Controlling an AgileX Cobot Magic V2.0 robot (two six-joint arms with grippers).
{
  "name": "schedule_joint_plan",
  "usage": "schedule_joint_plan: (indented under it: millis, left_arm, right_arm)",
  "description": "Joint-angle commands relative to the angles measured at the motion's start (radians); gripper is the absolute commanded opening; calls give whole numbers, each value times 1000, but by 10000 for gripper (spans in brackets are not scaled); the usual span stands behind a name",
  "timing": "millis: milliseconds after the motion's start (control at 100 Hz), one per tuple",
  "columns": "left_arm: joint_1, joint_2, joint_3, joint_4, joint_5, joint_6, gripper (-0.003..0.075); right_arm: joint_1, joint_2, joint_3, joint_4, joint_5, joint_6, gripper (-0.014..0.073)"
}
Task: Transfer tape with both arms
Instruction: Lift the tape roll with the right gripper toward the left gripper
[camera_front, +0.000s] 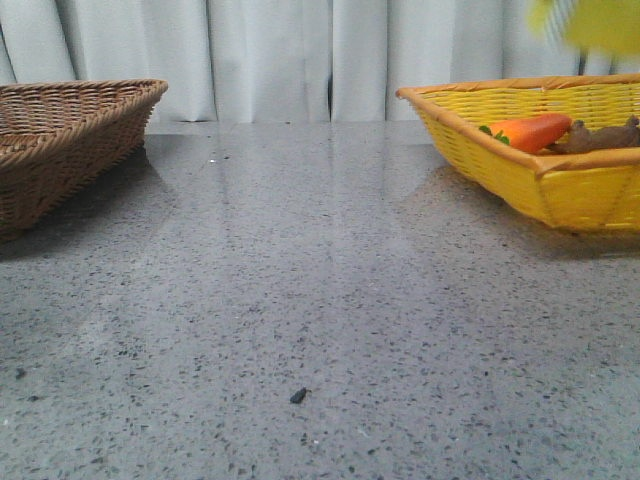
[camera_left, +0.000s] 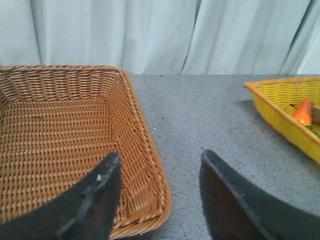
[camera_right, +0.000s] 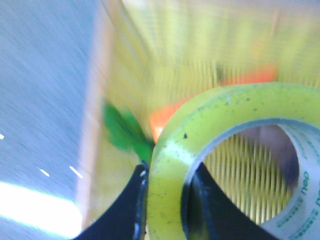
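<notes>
Tape (camera_right: 225, 165), a yellow roll with a printed whitish core, is shown pinched through its wall by the right gripper (camera_right: 167, 200) and held above the yellow wicker basket (camera_front: 560, 190), where a carrot toy (camera_front: 530, 131) lies. The brown wicker basket (camera_left: 65, 145) is seen beneath the left gripper (camera_left: 160, 195), whose fingers are spread and empty. For a clean handover, the roll is best carried level toward mid-table (camera_front: 300, 280) and released only once the opposite wall has been clamped.

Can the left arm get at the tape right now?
Probably not yet. The tape is clamped in the right gripper, up above the yellow basket. The left gripper sits open across the table by the brown basket; nothing blocks the way between.
</notes>
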Motion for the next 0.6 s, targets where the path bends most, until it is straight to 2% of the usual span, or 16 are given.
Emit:
schedule_joint_plan:
  millis: [0, 150, 300, 450, 590]
  left_arm:
    - [-9, 11, -37, -47, -59, -1, 335]
    - [-9, 11, -37, -49, -59, -1, 335]
    - [-9, 11, -37, -49, -55, -1, 335]
    - [-9, 11, -37, -49, -53, -1, 335]
    - [-9, 11, -37, -49, -40, -1, 335]
  right_arm:
    - [70, -69, -172, 21, -96, -9, -47]
    - [244, -34, -270, 51, -167, -9, -47]
    - [399, 93, -265, 28, -107, -9, -47]
    - [457, 269, -265, -107, -35, -7, -47]
    - [457, 379, -265, -120, -15, 10, -43]
